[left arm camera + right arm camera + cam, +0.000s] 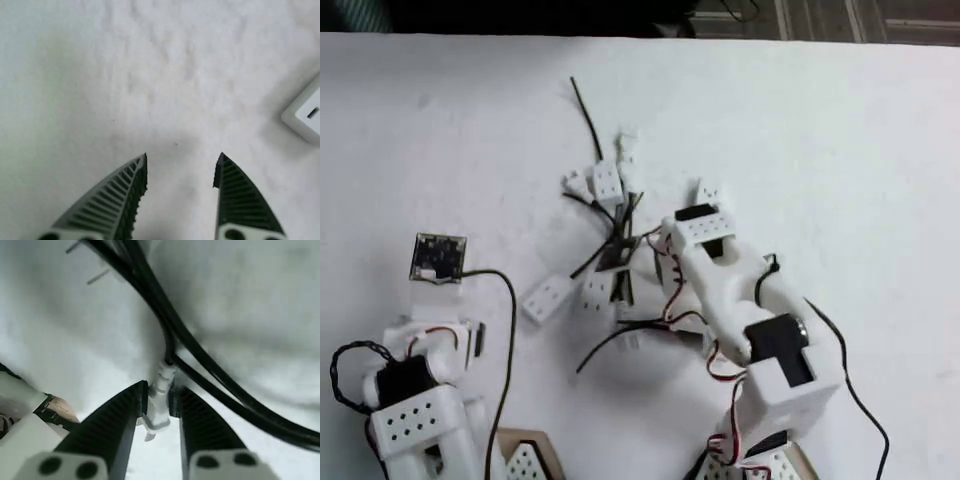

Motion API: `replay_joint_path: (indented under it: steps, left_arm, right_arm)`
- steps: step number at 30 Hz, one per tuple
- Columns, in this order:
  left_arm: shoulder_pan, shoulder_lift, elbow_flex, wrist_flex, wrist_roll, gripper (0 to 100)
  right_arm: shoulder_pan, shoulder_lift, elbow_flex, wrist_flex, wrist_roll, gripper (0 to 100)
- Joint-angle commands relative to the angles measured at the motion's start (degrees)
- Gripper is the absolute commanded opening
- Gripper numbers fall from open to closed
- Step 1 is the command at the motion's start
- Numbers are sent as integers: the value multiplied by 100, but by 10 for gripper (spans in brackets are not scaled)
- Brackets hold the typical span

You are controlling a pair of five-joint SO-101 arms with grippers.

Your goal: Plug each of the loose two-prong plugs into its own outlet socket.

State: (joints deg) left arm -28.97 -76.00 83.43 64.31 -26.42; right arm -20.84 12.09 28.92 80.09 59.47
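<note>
Cables (588, 115), thin, black and round, tangle in the middle of the white table (840, 130) among several small white plastic blocks (607, 180) with rows of dots on their faces. The right arm (740, 300), a boxy white plastic shell trailing red and black wires, stretches from the near edge to this heap. In its wrist view the right pincer (159, 390) pinches a white plug (160, 405) between 2 dark, ribbed, tapering fingers (120, 415). The plug's ribbed collar points away from the pincer and runs into a black cable (165, 325), which lies on the table alongside other black cables.

The left arm (415, 400) sits at the near left, well apart from the heap. The left pincer (183, 157) is spread, its 2 ribbed, pointed tips hanging over bare, faintly mottled table. A white rectangular outlet socket (306, 112) with a dark slot lies near it, not touching it.
</note>
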Motion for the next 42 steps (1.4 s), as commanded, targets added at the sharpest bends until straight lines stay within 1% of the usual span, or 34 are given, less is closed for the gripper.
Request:
replay_joint_path:
  steps: [1, 5, 12, 17, 20, 26, 30, 34, 36, 38, 42]
  left_arm:
    - [-31, -75, -18, -97, -53, 226]
    - [-31, -75, -18, -97, -53, 226]
    - [-31, -75, -18, -97, -53, 226]
    - [-31, -75, -18, -97, -53, 226]
    - [-31, -75, -18, -97, -53, 226]
    - [-31, -75, -18, -97, -53, 226]
    - [-31, -75, -18, -97, -53, 226]
    - [-31, -75, -18, -97, -53, 226]
    - [-31, -75, -18, -97, -53, 226]
    - [-31, -75, -18, -97, -53, 226]
    - [-31, -75, -18, -97, -53, 226]
  right_arm:
    - [4, 22, -53, -22, -44, 15]
    - [-22, -251, -70, 295, -44, 17]
    - [277, -1516, -70, 295, 0, 17]
    - [629, -2123, -35, -391, 0, 17]
    - [857, -1974, 26, -813, 0, 17]
    - [875, -1402, 457, -1481, -9, 17]
    - [787, -1130, 527, -1473, -26, 26]
    - [602, -971, 510, -1103, -35, 133]
    - [541, -971, 510, -1015, -35, 158]
    - [505, -954, 457, -1007, -35, 146]
    - [505, -866, 246, -998, -35, 53]
